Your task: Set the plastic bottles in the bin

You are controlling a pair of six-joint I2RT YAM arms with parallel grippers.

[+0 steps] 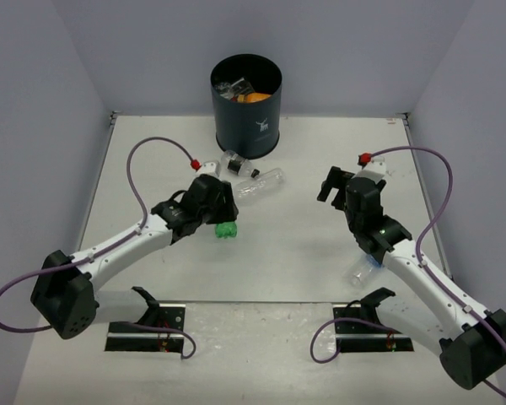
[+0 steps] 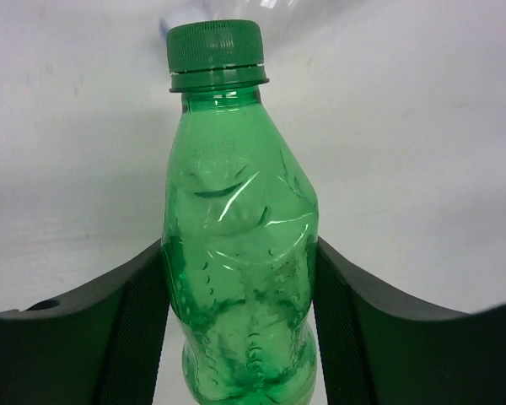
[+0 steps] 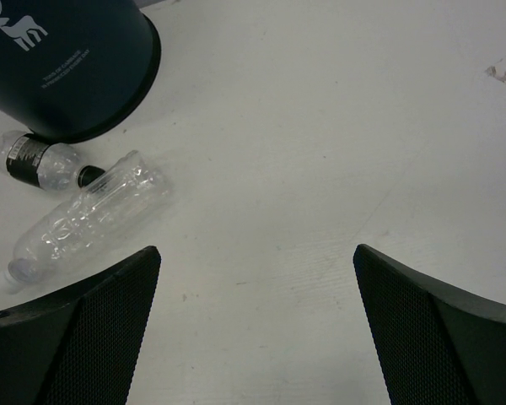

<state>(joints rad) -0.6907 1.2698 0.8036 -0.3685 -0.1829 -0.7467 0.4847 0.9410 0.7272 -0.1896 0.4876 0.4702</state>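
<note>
in the top view the green bottle (image 1: 226, 229) is mostly hidden under the left gripper (image 1: 221, 216); only one green end shows. in the left wrist view its base is cut off by the bottom edge, and a clear plastic shape (image 2: 228, 7) past its cap is blurred and cut by the top edge. a clear bottle (image 1: 362, 272) lies largely covered by the right arm (image 1: 409, 260). inside the bin (image 1: 236, 126), an orange shape (image 1: 255, 98) and clear pieces are too small to tell apart. in the right wrist view the bin's upper part runs out of frame, and the small print (image 3: 63, 72) on its side is too small to read.
</note>
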